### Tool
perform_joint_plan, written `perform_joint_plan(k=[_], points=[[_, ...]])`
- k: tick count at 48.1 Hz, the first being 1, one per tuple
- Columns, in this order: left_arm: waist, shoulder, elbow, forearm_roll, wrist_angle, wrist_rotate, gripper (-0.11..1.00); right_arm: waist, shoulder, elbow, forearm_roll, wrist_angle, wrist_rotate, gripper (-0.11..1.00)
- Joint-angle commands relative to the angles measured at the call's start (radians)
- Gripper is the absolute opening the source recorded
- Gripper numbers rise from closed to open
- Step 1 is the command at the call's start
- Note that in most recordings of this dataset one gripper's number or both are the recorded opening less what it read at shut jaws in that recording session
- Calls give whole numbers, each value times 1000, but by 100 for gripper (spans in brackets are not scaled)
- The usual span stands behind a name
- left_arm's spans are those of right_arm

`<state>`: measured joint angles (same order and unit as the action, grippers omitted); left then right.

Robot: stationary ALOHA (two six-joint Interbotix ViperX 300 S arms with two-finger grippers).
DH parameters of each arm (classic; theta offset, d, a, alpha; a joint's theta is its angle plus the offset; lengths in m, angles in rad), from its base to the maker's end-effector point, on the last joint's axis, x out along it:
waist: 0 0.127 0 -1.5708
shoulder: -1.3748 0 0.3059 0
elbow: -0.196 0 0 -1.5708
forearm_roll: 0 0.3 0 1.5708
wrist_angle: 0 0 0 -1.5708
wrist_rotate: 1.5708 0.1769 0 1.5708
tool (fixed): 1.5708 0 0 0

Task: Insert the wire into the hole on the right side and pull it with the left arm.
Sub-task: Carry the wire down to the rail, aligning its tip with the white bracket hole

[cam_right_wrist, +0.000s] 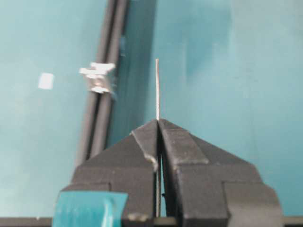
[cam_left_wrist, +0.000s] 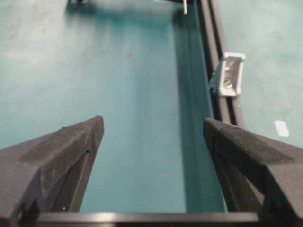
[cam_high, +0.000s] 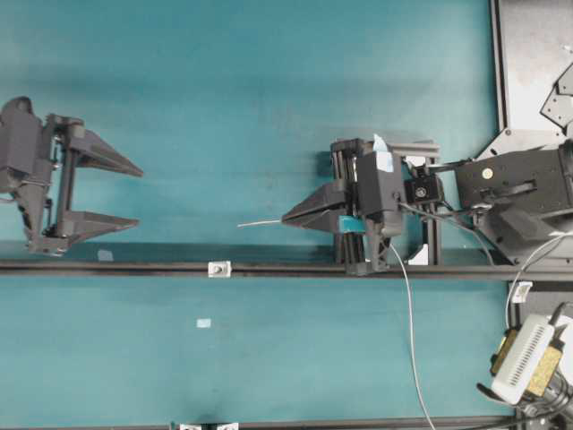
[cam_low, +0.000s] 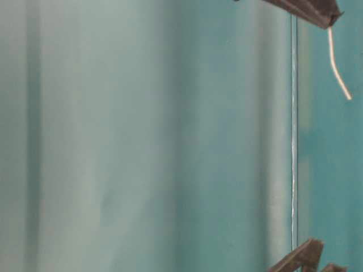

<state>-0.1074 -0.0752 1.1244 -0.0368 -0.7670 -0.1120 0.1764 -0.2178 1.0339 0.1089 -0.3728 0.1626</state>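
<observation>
Between the tips of the right claw [cam_high: 288, 218], the wire [cam_high: 260, 222] is pinched tight, and its stiff end pokes straight out in front. Off to one side of that claw, the little silver block with the hole [cam_high: 218, 268] sits on the black rail [cam_high: 107, 266]. Well apart, the left claw [cam_high: 139, 195] faces it with fingers spread wide, holding nothing, above the teal bench [cam_high: 224, 107].

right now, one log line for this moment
right end effector shut on wire | left end effector open, empty | wire tip short of hole
</observation>
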Motion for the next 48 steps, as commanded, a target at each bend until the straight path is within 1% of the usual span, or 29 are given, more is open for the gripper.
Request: perform_joint_plan(k=[1,7,13,20,24,25,31,35,37,41,48], points=[[-28,40,-31,-5,-66,0,83,32,5,2,29,-52,-8,4],[-57,86,-43,-8,-124,-2,83,74,43,12,77,-127,-28,4],[-92,121,-55,-15,-164,-3,83,126,92,20,163,-202,-75,4],[-129,170,-61,-20,-229,-3,83,196,130,20,301,-262,-173,4],[-143,201,-67,-25,-275,-3,82,242,141,18,390,-301,-241,4],[-146,209,-71,-25,-287,-3,82,261,144,18,425,-318,-267,4],[-158,256,-84,-26,-331,-3,82,327,158,20,557,-380,-360,4],[-160,276,-89,-26,-347,-3,82,367,175,17,635,-416,-407,4],[-161,285,-91,-26,-351,-3,82,383,184,14,664,-430,-425,4],[-164,296,-95,-25,-357,-3,82,414,207,8,699,-453,-443,4],[-172,313,-95,-25,-373,-3,82,440,239,2,707,-482,-443,4]])
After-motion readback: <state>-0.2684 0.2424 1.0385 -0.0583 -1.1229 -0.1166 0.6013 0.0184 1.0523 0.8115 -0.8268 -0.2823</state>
